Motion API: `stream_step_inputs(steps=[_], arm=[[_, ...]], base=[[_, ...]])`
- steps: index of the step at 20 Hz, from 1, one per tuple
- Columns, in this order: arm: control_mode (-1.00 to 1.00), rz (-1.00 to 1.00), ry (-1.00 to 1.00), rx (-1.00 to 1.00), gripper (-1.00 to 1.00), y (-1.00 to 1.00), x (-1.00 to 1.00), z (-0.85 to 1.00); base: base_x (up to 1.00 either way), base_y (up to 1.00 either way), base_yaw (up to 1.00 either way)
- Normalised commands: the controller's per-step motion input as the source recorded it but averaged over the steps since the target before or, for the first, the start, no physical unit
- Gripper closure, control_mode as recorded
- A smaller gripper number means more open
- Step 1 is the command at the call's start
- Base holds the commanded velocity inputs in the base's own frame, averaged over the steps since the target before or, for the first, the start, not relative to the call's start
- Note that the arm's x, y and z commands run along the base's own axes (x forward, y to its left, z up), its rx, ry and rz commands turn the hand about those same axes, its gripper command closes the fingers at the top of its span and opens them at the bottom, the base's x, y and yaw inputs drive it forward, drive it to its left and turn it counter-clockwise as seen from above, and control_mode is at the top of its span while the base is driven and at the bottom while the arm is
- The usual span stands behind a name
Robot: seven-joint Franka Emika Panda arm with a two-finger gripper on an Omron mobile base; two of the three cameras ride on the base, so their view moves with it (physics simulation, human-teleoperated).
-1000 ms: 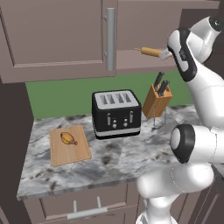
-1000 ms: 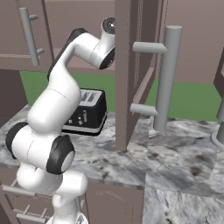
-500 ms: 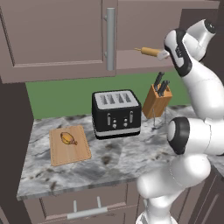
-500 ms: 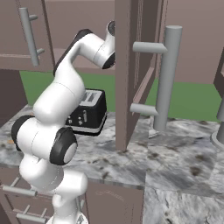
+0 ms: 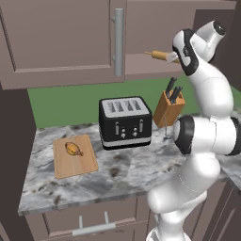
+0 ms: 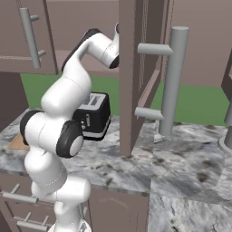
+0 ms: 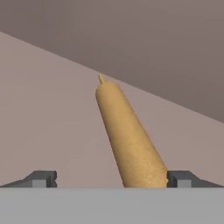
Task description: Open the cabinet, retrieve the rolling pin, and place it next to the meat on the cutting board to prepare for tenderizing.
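Observation:
The rolling pin (image 7: pixel 127 135), a tan wooden cylinder, lies on the cabinet shelf and runs away from the hand. My gripper (image 7: pixel 110 179) is open around its near end; the pin sits close to the right fingertip (image 7: pixel 179 178) and far from the left one. From the left base, the rolling pin (image 5: pixel 161 55) lies inside the open cabinet (image 5: pixel 61 42) beside my raised arm. The cutting board (image 5: pixel 74 156) lies at the counter's left with the meat (image 5: pixel 73 148) on it. The swung-out cabinet door (image 6: pixel 136 77) stands in front of the arm.
A black toaster (image 5: pixel 124 122) stands mid-counter with a wooden knife block (image 5: pixel 168 109) to its right. The open door's long grey handle (image 6: pixel 174 81) juts toward the right base camera. A drawer (image 5: pixel 92 221) sits below the counter edge.
The arm has reached a little further into the cabinet toward the rolling pin, its upper links swinging. The gripper has stayed open. Nothing on the counter moved.

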Motion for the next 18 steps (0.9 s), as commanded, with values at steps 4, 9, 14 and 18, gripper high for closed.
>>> stream_step_inputs(steps=[4, 9, 14, 18], arm=[[-1.0, 0.01, 0.05, 0.0, -1.0, -0.09, 0.34, -0.08], [-1.0, 0.04, 0.05, 0.0, -1.0, -0.11, 0.38, -0.03], [-1.0, 0.06, 0.03, 0.0, -1.0, -0.1, 0.23, -0.11], [-1.0, 0.07, 0.01, 0.0, 1.0, 0.0, 0.09, -0.27]], base=[[0.0, 0.0, 0.0], [0.0, 0.0, 0.0], [0.0, 0.0, 0.0], [0.0, 0.0, 0.0]])
